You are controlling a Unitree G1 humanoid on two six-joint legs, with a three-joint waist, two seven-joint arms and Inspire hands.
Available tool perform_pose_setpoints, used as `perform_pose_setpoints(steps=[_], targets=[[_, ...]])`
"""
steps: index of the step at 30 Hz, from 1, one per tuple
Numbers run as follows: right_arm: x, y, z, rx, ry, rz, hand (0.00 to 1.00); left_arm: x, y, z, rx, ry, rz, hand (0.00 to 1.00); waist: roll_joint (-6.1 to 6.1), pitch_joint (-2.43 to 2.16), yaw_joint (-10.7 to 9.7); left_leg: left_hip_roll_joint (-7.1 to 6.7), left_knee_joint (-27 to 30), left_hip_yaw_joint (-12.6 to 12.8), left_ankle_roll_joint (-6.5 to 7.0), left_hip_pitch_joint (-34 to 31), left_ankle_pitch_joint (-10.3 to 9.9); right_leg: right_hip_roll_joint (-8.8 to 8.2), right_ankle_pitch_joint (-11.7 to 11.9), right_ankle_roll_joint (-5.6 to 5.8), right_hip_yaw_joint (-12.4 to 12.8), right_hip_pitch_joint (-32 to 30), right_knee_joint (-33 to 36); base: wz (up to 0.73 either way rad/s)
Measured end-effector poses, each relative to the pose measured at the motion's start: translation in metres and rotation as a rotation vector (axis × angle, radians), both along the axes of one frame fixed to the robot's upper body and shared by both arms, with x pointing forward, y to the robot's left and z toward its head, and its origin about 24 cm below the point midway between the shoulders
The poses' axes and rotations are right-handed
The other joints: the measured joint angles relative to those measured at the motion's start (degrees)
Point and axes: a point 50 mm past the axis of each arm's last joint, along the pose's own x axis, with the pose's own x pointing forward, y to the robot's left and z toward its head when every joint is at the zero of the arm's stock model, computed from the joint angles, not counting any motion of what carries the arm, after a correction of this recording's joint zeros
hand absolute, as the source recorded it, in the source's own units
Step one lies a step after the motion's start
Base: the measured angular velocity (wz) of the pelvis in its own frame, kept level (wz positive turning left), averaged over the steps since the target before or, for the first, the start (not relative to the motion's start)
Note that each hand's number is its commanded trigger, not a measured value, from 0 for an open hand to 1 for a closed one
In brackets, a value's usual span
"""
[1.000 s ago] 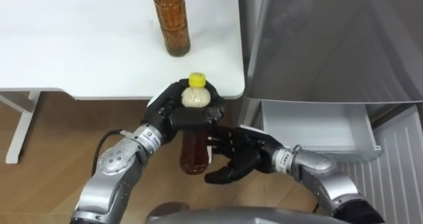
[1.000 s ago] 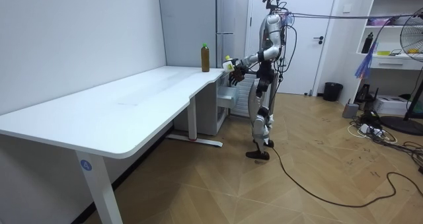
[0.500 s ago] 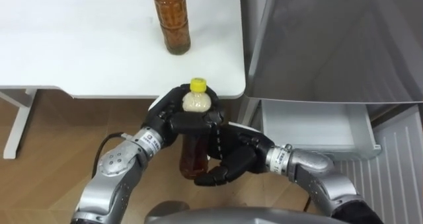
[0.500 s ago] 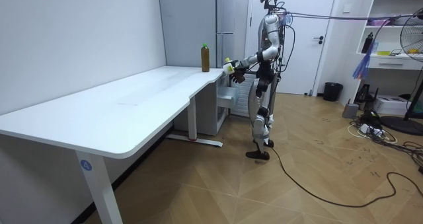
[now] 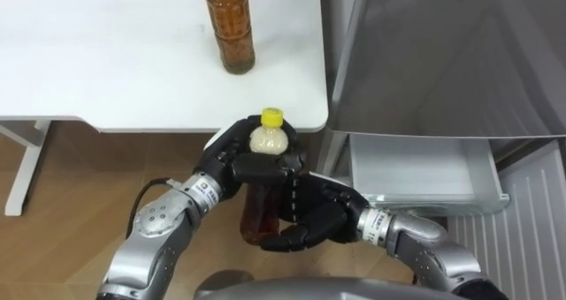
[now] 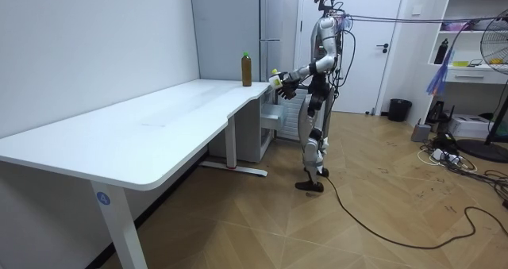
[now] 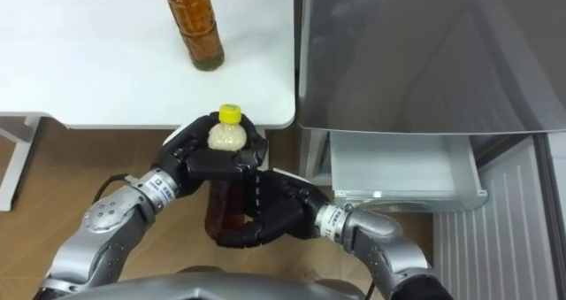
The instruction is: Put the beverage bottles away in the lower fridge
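Note:
A tea bottle [image 5: 267,140] with a yellow cap is held upright in front of the white table's [image 5: 106,70] near edge. My left hand [image 5: 232,158] is curled round its shoulder from the left. From the right, my right hand [image 5: 311,216] is held open beside the bottle's brown lower part. A second tea bottle [image 5: 230,30] stands on the table near its right edge, green-capped in the room view [image 6: 246,69]. To the right, the lower fridge drawer [image 5: 424,172] stands pulled open.
The grey fridge front [image 5: 442,52] rises just right of the table. Wooden floor lies below the table edge. In the room view I stand at the table's far end beside the fridge [image 6: 274,31].
My right hand has moved left against the held bottle and is still open beside the lower part. The bottle has shifted slightly right in the left hand.

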Motion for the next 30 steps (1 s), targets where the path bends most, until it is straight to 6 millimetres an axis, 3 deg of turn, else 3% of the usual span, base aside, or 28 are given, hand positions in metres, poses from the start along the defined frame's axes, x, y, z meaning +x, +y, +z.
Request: perform_pose_setpoints(steps=[10,25,27,28,30], targets=[[-0.003,-0.009,-0.010,-0.079,0.062,-0.073,1.00,-0.005,-0.014,-0.002,-0.046,0.025,-0.049,1.00,-0.29,-0.13,0.28,0.01,0.00,0.41,0.00,-0.10,0.00,-0.01,0.00,0.00,-0.01,-0.33,0.12,0.00],[-0.002,-0.007,-0.009,-0.087,0.030,-0.066,1.00,-0.005,-0.012,-0.001,-0.099,0.045,-0.022,1.00,-0.43,-0.03,0.14,0.02,-0.11,0.63,0.00,-0.19,0.00,0.35,0.00,0.00,-0.02,-0.55,0.09,0.00],[-0.002,-0.007,-0.009,-0.087,0.031,-0.066,1.00,-0.006,-0.012,-0.001,-0.099,0.045,-0.022,0.60,-0.44,-0.02,0.19,0.02,-0.11,0.72,0.00,-0.19,0.00,0.36,0.00,0.00,-0.02,-0.54,0.09,0.00],[-0.002,-0.007,-0.009,-0.087,0.031,-0.065,1.00,-0.006,-0.012,-0.002,-0.099,0.045,-0.021,0.01,-0.46,-0.01,0.18,0.02,-0.10,0.75,0.00,-0.17,0.00,0.36,0.00,0.00,-0.02,-0.54,0.09,0.00],[-0.002,-0.007,-0.009,-0.087,0.031,-0.065,1.00,-0.005,-0.012,-0.002,-0.099,0.045,-0.021,0.00,-0.47,-0.01,0.18,0.05,-0.09,0.77,0.00,-0.16,0.00,0.33,0.00,0.00,-0.02,-0.55,0.09,0.00]])
